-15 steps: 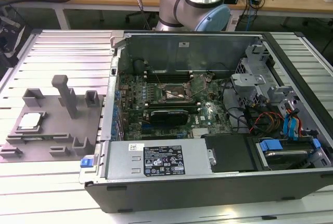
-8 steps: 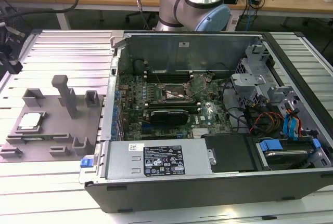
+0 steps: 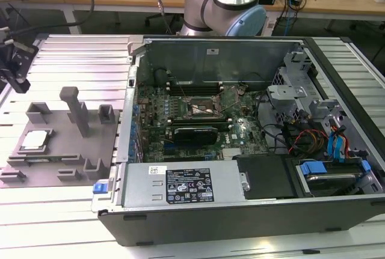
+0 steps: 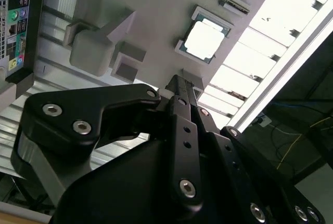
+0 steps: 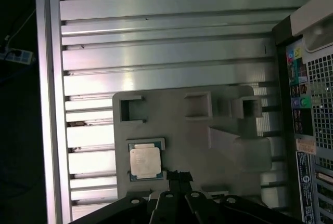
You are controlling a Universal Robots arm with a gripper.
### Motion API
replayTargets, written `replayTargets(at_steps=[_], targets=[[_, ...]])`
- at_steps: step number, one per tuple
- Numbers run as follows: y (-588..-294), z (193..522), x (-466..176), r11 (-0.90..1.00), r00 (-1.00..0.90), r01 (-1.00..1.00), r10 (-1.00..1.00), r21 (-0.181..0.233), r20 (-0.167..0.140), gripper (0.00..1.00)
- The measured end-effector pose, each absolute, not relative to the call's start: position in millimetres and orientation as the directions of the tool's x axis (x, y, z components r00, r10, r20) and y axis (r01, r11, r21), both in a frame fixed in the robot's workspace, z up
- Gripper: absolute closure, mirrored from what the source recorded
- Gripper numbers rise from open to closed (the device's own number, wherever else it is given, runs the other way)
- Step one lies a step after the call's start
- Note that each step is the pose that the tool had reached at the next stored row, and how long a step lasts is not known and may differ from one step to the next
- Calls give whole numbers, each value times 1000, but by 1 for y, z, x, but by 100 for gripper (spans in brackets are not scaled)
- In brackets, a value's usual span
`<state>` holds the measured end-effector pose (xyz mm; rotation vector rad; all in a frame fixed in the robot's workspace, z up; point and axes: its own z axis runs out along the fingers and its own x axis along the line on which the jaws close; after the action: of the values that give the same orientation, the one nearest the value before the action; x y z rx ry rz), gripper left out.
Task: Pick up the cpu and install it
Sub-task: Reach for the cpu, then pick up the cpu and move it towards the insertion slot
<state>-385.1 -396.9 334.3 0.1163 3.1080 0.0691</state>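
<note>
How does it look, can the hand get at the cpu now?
Probably yes: the cpu lies uncovered on the grey fixture plate, nothing on top of it, and the hand hangs close by.

The cpu (image 5: 145, 162) is shiny silver-grey, darker at the rim. The fixture plate (image 5: 195, 148) is matte grey, the table (image 5: 166, 52) ribbed silver, the gripper (image 4: 179, 84) black, the motherboard (image 3: 153, 112) green.
</note>
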Motion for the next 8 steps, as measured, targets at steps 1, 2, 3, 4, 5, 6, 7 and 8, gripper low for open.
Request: replayTargets(at_steps=[1,2,3,4,5,6,7,8], targets=[[-397,332,-385,996,-997,74,75,45,-29,89],[-397,331,-385,996,-997,74,75,45,-29,89],[-397,331,-385,996,-997,74,75,45,-29,89],[-397,331,-385,996,-997,74,75,45,-29,89],[-397,330,-385,996,-997,74,75,45,-29,89],[-397,330,-385,996,-997,74,75,45,-29,89],[-397,330,-385,996,-997,74,75,45,-29,89],[-397,330,-385,996,-997,74,75,45,-29,89]])
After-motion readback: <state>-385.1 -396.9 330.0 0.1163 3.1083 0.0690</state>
